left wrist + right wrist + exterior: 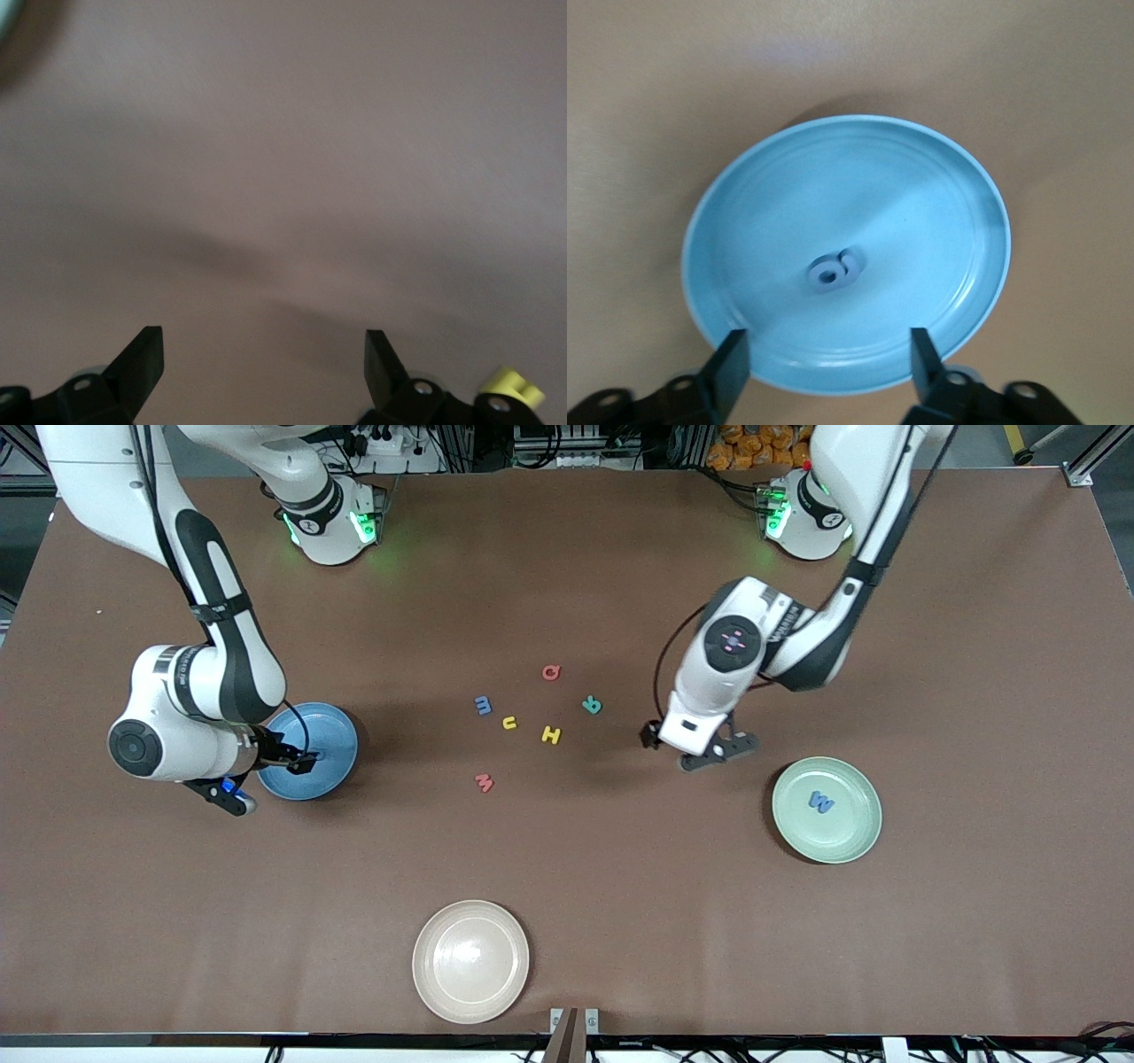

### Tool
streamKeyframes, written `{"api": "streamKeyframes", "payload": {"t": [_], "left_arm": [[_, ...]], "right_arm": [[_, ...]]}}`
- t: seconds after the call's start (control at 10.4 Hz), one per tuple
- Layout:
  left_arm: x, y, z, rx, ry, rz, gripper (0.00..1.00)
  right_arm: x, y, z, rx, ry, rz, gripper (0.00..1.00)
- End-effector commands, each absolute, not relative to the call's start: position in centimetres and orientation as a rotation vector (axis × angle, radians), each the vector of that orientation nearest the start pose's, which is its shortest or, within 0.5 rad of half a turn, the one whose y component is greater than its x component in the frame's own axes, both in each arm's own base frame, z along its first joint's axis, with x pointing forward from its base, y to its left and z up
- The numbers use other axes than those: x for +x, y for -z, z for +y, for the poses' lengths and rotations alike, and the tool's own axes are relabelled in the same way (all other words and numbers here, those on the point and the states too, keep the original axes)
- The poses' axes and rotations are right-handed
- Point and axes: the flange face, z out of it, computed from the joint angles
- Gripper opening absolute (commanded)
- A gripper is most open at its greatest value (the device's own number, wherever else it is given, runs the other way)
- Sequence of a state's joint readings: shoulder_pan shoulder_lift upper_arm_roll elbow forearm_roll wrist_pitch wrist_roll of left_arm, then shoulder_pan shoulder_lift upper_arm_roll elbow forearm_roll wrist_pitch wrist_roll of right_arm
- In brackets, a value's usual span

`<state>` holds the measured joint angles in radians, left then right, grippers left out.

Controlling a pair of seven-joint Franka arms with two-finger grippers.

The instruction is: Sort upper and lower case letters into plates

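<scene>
A: Two grippers, both spread wide and empty. Your right gripper (824, 372) hangs over the blue plate (332, 731), where one small blue letter (833, 271) lies near the middle. Your left gripper (264, 354) hangs over bare table (974, 691), with the green plate (850, 841) at about four o'clock from it in the front view.

B: And the letters not yet sorted?

A: Six sit loose mid-table, at about nine o'clock from the left gripper. The teal letter (592, 706) comes first, then the yellow H (551, 734), the red one (551, 672) above, the small yellow one (509, 723), the blue m (483, 705), and the red letter (484, 782) nearest the front camera. A blue W (821, 802) already lies in the green plate.

B: How will they handle?

A: I'd judge them light and stiff, apt to skid or tip. Pinch each across its outer flat sides, fingers low.
</scene>
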<state>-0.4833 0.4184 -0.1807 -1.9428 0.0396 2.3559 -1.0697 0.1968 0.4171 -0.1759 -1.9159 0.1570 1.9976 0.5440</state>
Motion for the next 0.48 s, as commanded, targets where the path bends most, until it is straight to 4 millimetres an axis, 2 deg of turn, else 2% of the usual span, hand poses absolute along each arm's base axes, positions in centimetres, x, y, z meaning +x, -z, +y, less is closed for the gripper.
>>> {"api": "streamKeyframes", "payload": {"t": [0.0, 0.19, 0.29, 0.38], "left_arm": [[47.0, -26.0, -45.1, -3.080, -0.085, -0.841, 1.00], [45.5, -23.7, -49.1, -3.058, -0.111, -0.905, 1.00], [44.8, -22.4, -49.8, -3.039, -0.127, -0.914, 1.00], [44.1, -20.9, -50.0, -3.019, -0.149, -0.911, 1.00]], "right_arm": [[61.0, -29.2, 7.6, -2.914, -0.483, 1.192, 1.00], [62.7, -29.4, 12.0, -2.842, -0.446, 1.367, 1.00], [63.7, -29.8, 14.3, -2.782, -0.421, 1.478, 1.00], [64.6, -29.1, 16.2, -2.711, -0.412, 1.612, 1.00]]}}
